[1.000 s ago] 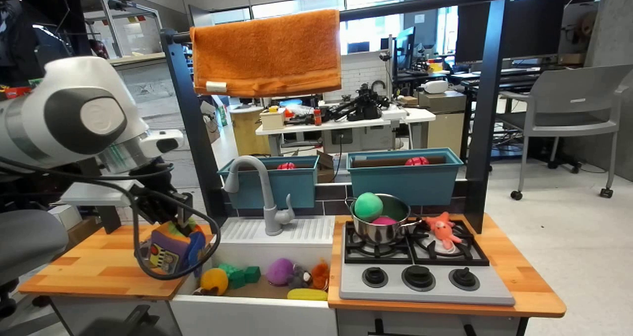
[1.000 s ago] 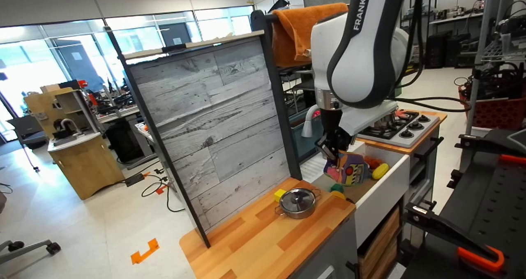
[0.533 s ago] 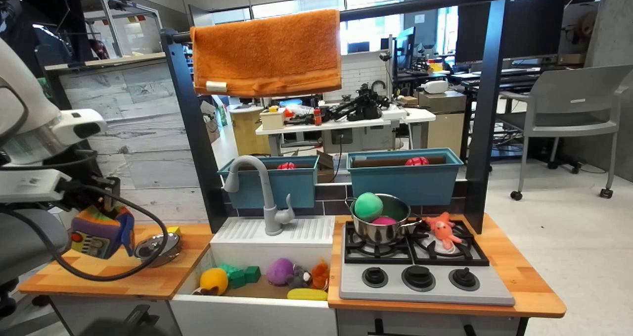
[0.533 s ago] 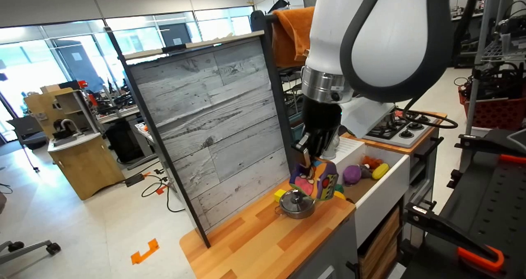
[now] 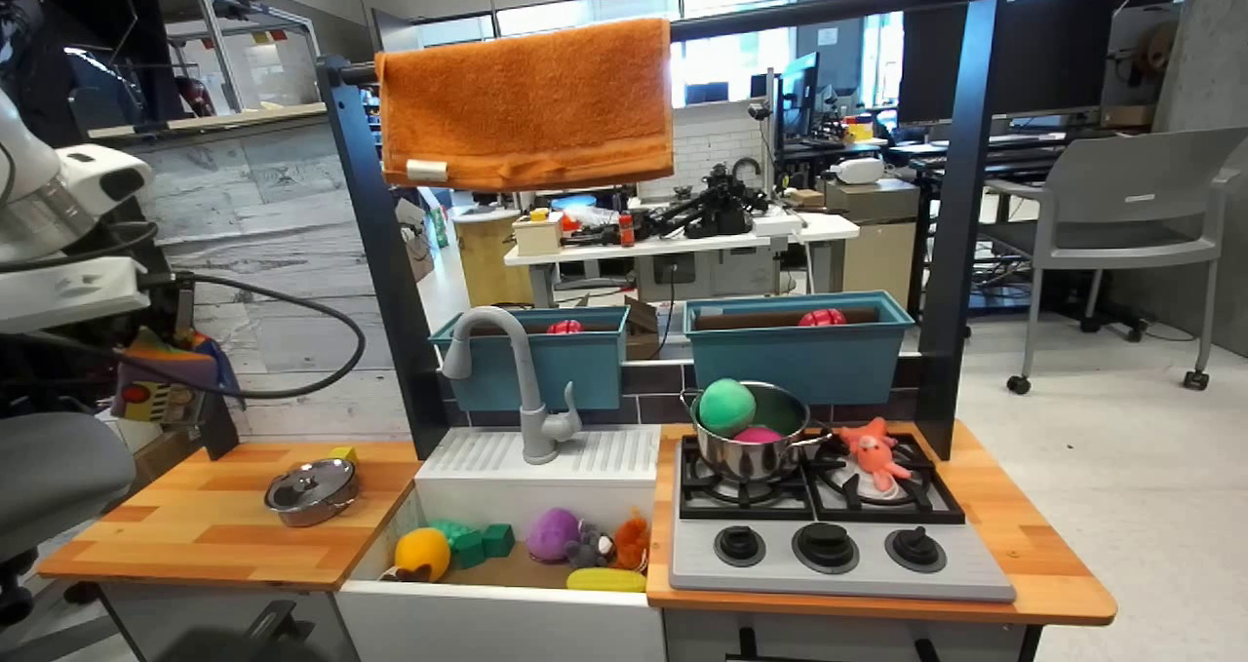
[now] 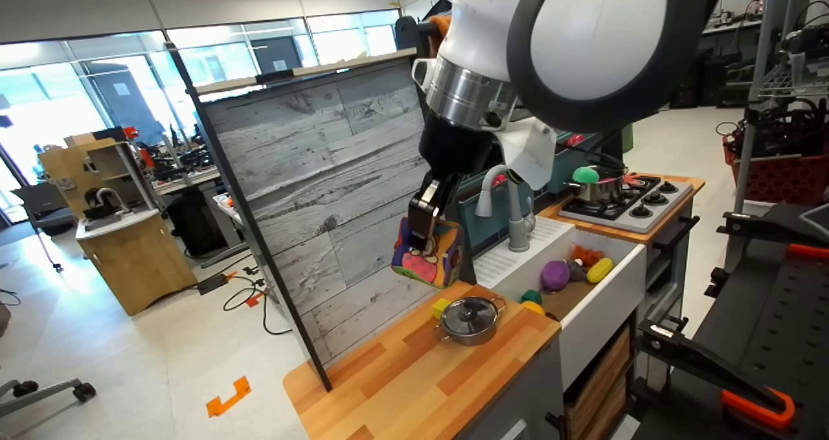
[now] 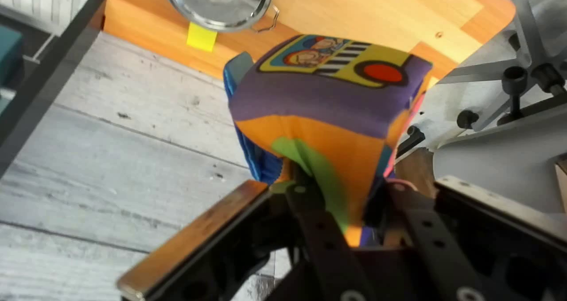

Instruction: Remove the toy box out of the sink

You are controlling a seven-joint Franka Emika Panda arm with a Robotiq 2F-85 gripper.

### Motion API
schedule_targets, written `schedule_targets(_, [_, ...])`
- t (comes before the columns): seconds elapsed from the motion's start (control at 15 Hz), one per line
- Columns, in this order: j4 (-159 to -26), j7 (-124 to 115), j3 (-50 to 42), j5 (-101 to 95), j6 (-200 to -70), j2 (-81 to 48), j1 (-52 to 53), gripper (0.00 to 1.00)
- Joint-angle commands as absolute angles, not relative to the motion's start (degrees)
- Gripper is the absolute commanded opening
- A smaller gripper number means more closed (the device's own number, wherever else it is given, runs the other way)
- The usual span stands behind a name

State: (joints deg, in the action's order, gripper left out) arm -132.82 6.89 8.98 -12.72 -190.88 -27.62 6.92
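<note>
Wrist (image 6: 467,93) tilted, 2 fingers (image 6: 424,221) clamped, pointing down.

So the hand (image 7: 341,190) is carrying the toy box (image 6: 437,260) farther from the sink (image 5: 497,623) than a second ago, and it's riding higher in both exterior views. The box is turning too, showing more of its pink face in an exterior view. Meanwhile the lidded pot (image 5: 312,493) and yellow block (image 5: 343,454) are coming out into plain sight, the faucet (image 6: 517,229) and green ball (image 6: 585,175) are popping out from behind the arm (image 6: 531,70), and it's nearly covering the orange towel (image 6: 442,24).
</note>
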Motion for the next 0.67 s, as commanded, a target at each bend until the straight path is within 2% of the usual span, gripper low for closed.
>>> schedule_targets(0.0, [-124.8,12.6,9.2,-16.3,-194.6,-34.1,5.5,0.07])
schedule_targets(0.2, [-119.9,14.2,8.0,-16.4,-195.9,-37.9,6.8,0.07])
schedule_targets(0.27, [-119.1,14.0,5.6,-14.8,-196.2,-38.3,9.4,0.53])
schedule_targets(0.4, [-117.8,13.9,4.1,-14.4,-196.4,-39.4,10.9,0.61])
schedule_targets(0.6, [-116.4,13.8,1.1,-13.6,-197.3,-40.7,13.6,0.83])
